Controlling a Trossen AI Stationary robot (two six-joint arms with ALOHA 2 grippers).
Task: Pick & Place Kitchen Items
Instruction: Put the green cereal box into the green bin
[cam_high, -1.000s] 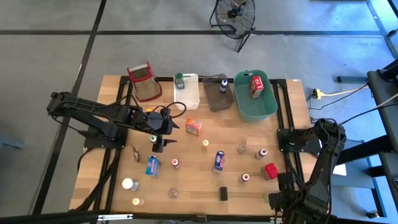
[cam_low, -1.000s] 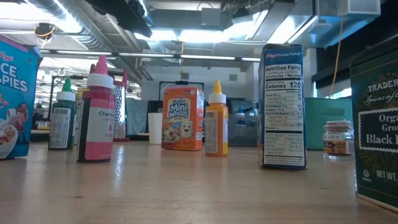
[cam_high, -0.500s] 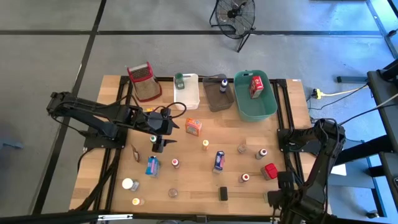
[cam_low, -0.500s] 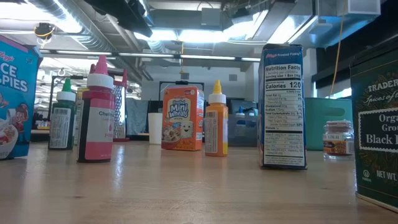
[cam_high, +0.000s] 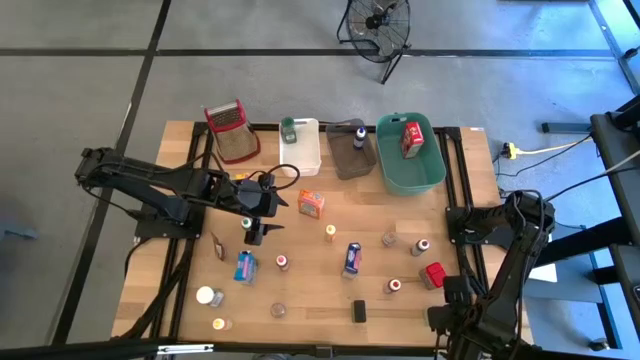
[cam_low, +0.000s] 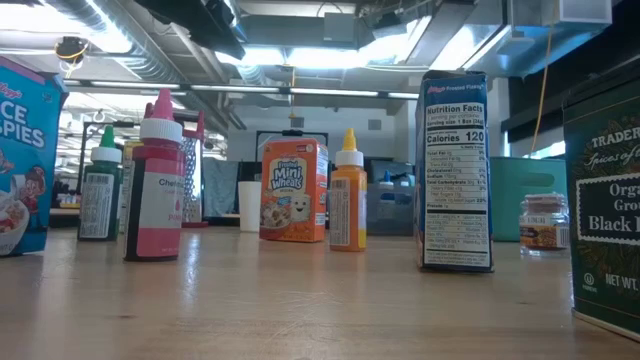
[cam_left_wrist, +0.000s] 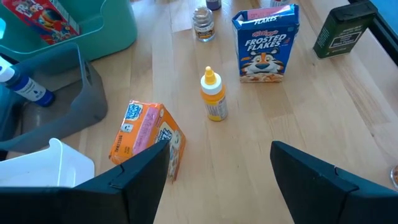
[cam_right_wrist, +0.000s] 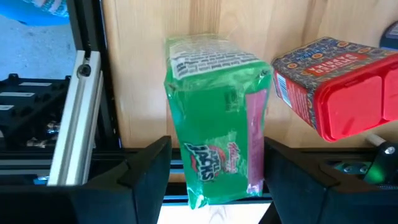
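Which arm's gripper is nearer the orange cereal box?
Left. The left gripper hangs open just beside the orange cereal box; the right gripper waits at the table's near right corner, over a green box.

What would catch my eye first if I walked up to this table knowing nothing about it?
Probably the scatter of small bottles, boxes and tins across the wooden table, with a row of bins along the far edge, the teal bin holding a red box. The left gripper hangs open over the table's left half, near the orange cereal box. The right gripper, by the table's right front corner, straddles a green Apple Jacks box.
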